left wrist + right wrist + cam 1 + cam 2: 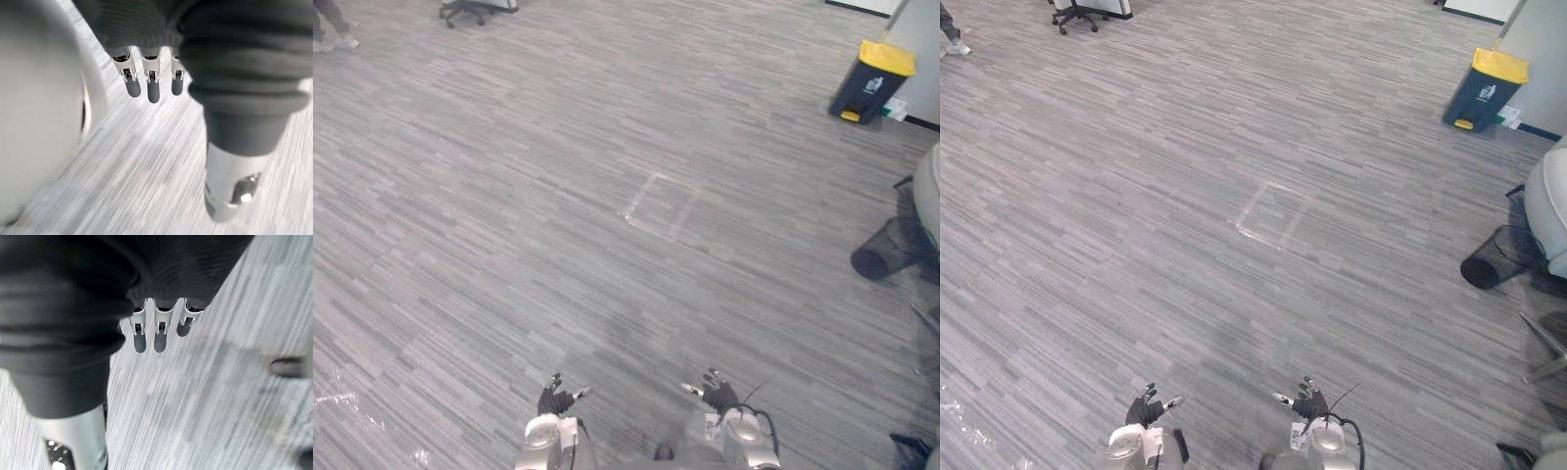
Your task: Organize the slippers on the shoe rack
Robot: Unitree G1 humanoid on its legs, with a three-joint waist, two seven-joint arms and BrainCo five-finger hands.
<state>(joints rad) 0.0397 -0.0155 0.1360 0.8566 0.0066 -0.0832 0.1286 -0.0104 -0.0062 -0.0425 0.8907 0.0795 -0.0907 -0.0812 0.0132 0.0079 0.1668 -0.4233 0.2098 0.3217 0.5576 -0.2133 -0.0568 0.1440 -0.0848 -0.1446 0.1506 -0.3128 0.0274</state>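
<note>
Grey carpet (607,147) underlies left robot hand (555,399) and right robot hand (717,394).

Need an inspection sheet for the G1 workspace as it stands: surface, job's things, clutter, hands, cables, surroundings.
surface: grey striped carpet floor, with a taped square marked on it ahead of the robot.
job's things: nothing seen.
clutter: black mesh wastebasket at the right, standing upright.
hands: left hand and right hand are low at the near edge. Both are open, fingers straight, holding nothing.
cables: nothing seen on the floor.
surroundings: dark bin with a yellow lid far right by a wall; office chair base far left; a person's shoe at the far left corner.
</note>
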